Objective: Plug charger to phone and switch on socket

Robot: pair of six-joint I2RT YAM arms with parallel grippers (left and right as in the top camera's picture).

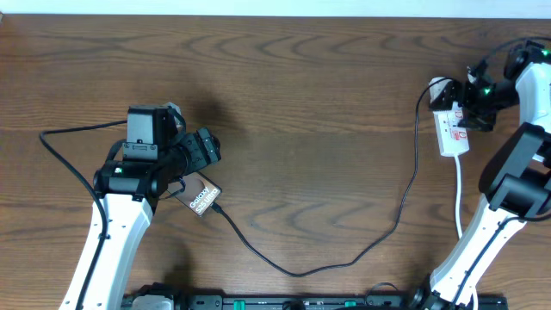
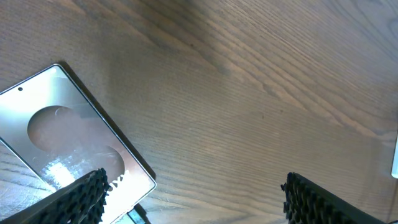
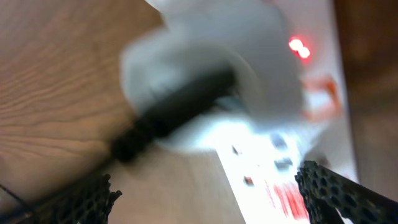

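The phone [image 1: 204, 198] lies flat on the wood table, lettering up; its pale face with the oval shows in the left wrist view [image 2: 62, 127]. The charger cable [image 1: 293, 271] runs from the phone's lower edge, where its plug tip [image 2: 138, 214] meets it, in a loop to the white round plug [image 1: 440, 88]. My left gripper [image 1: 196, 165] is open well above the phone; its left finger overlaps the phone's corner in the left wrist view [image 2: 193, 199]. My right gripper [image 1: 467, 108] is open over the socket [image 1: 452, 133]. The blurred right wrist view shows the gripper [image 3: 211, 199], the socket [image 3: 292, 155] and a red light [image 3: 300, 48].
A white cord [image 1: 458, 194] leaves the socket's near end toward the right arm's base. Black rails and arm mounts [image 1: 301, 303] line the front edge. The table carries on to the right beyond the socket.
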